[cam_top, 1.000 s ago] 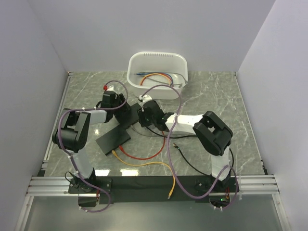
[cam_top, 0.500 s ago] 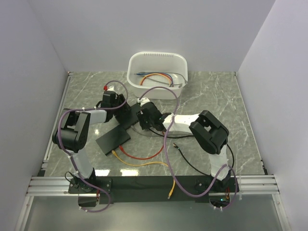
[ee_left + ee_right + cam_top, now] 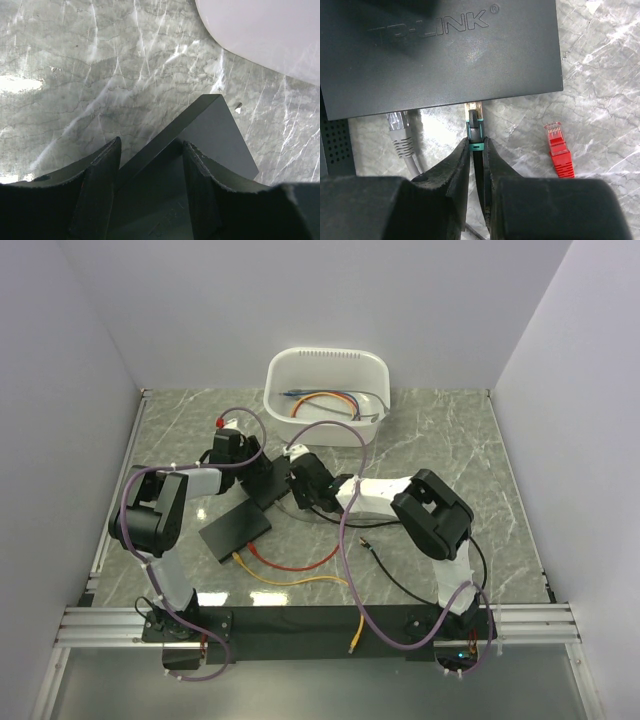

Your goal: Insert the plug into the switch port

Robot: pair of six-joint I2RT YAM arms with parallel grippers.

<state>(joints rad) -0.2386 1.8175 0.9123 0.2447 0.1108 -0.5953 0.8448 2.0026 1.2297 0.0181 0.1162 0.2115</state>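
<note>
Right wrist view: right gripper [image 3: 475, 146] clenched on the black-cabled plug [image 3: 474, 125], its tip at 12 o'clock meeting the TP-Link switch [image 3: 440, 45] edge, aligned for insertion. Left gripper [image 3: 150, 155] is part open around the switch corner, apparently to brace it.

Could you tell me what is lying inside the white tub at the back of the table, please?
The white tub holds loose cables: an orange cable, a blue cable and a grey cable. Its near wall hides the front of its floor.

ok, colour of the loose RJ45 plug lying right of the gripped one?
Red. The loose RJ45 plug shows best in the right wrist view.
</note>
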